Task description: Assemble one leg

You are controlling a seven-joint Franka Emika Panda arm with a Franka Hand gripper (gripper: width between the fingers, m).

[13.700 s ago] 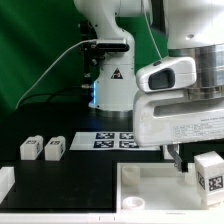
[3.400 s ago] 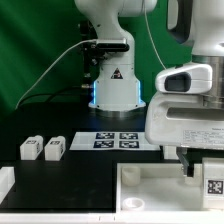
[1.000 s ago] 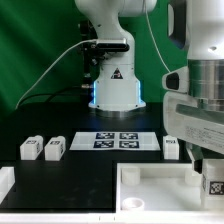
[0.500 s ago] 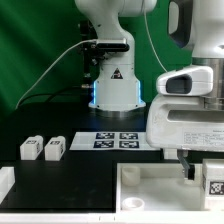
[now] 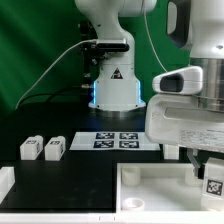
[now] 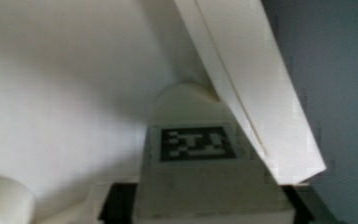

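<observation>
My gripper (image 5: pixel 205 172) is at the exterior view's right, low over the large white tray-shaped piece (image 5: pixel 150 185). It is shut on a leg (image 5: pixel 212 183), a stubby white block with a black-and-white tag. In the wrist view the leg (image 6: pixel 197 143) stands between my two dark fingers (image 6: pixel 123 200), with its tag facing the camera, and the gripper (image 6: pixel 206 205) clamps its sides. The leg sits against the tray piece's white wall (image 6: pixel 247 90). Two more legs (image 5: pixel 30 148) (image 5: pixel 53 148) lie side by side at the left.
The marker board (image 5: pixel 118 140) lies flat in the middle of the black table, in front of the robot base (image 5: pixel 112 85). Another white part (image 5: pixel 5 182) shows at the lower left edge. A green backdrop stands behind.
A second ago the hand was turned so that a leg showed behind it. It has since turned back and covers part of that spot. The held leg has risen very slightly.
</observation>
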